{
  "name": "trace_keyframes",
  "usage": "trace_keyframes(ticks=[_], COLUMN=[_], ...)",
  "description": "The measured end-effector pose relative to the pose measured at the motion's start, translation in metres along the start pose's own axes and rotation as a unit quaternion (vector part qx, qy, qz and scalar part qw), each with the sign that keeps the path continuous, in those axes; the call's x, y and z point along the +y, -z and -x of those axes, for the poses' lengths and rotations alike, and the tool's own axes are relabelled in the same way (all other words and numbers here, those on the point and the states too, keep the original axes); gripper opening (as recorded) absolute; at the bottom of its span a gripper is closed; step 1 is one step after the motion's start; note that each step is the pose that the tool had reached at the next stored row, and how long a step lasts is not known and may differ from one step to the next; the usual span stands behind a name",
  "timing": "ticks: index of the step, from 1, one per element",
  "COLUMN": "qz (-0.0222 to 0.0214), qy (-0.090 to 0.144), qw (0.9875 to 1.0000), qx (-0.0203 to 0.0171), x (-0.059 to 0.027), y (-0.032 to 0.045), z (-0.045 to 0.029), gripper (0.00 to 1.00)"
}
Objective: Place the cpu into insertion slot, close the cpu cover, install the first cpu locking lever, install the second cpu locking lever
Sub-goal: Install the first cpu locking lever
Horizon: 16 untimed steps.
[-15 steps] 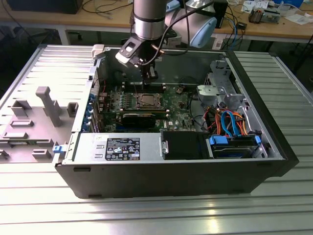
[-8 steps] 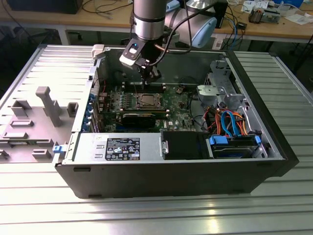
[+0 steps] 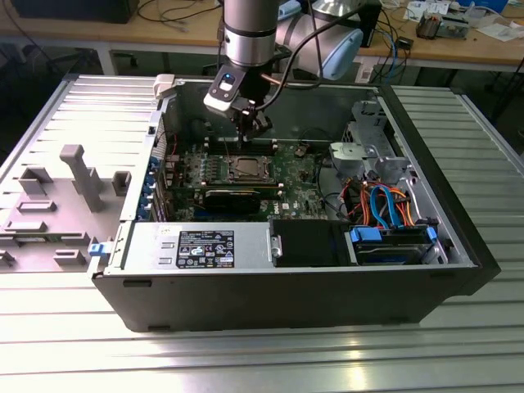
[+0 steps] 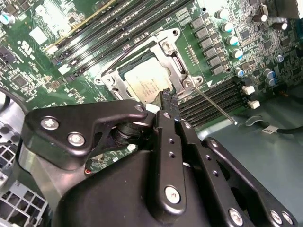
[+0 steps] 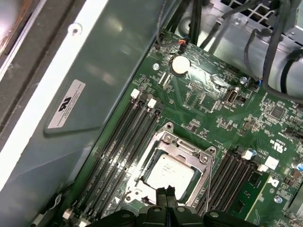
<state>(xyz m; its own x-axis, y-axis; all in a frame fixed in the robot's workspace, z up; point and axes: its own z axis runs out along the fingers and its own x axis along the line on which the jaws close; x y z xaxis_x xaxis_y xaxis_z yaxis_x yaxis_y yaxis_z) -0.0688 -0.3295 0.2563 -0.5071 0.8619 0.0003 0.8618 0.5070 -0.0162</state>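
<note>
Inside open computer case [image 3: 286, 295] on ribbed metal bench [image 3: 246, 360]: noted one cpu [image 4: 147, 84] [image 5: 168, 172] lying flat in insertion slot [image 5: 165, 135] on green motherboard [image 5: 213, 109], with dull metal top upward. Square outline, so no long axis to record; edges parallel to socket rim and to long black memory slots [image 5: 125, 146]. Counted one cpu cover [image 4: 176, 61], shut flat around chip, with chip top visible through window. Counted one thin silver lever [image 4: 215, 106], angled away from socket corner across nearer memory bank, with free end past board edge. Counted two banks of memory slots, one on each side of socket.

Recorded tool [image 4: 166, 98] [image 5: 165, 193] in both wrist views: black fingertips [image 5: 161, 195] drawn tight together, with only a hairline between, nothing gripped. Located tips over edge of chip and cover; could not tell whether touching. Saw same tool [image 3: 255, 127] in exterior view under upright arm [image 3: 250, 33], above board toward far side of case.

Writing: faint print on chip lid, left unread. Noted one white sticker [image 5: 66, 104] with dark mark and lines of print on case wall, one black-and-white label [image 3: 206, 248] on silver power supply box [image 3: 151, 246], white lettering on board; none transcribed. Counted one coin battery [image 5: 180, 65] on board beyond socket. Noted bundle of orange and blue cables [image 3: 383, 205] at exterior view's right end of case.
</note>
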Motion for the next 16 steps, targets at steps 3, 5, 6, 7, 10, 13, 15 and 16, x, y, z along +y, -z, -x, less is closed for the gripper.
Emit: trace_keyframes(ticks=[3,5,6,7,10,13,15,16], qz=[0.0,0.0,0.0,0.0,0.0,0.0,0.0,0.0], qy=[0.012,0.024,0.025,0.027,0.038,0.047,0.054,0.055], qw=[0.9999,0.9997,0.9997,0.9996,0.9993,0.9989,0.9985,0.9985], qx=[-0.0002,-0.0004,-0.0004,-0.0004,-0.0006,-0.0008,-0.0008,-0.0009], x=[0.0,0.0,0.0,0.0,0.0,0.0,0.0,0.0], y=[0.0,0.0,0.0,0.0,0.0,0.0,0.0,0.0], z=[0.0,0.0,0.0,0.0,0.0,0.0,0.0,0.0], gripper=[0.11,0.11,0.11,0.11,0.11,0.11,0.11,0.11])
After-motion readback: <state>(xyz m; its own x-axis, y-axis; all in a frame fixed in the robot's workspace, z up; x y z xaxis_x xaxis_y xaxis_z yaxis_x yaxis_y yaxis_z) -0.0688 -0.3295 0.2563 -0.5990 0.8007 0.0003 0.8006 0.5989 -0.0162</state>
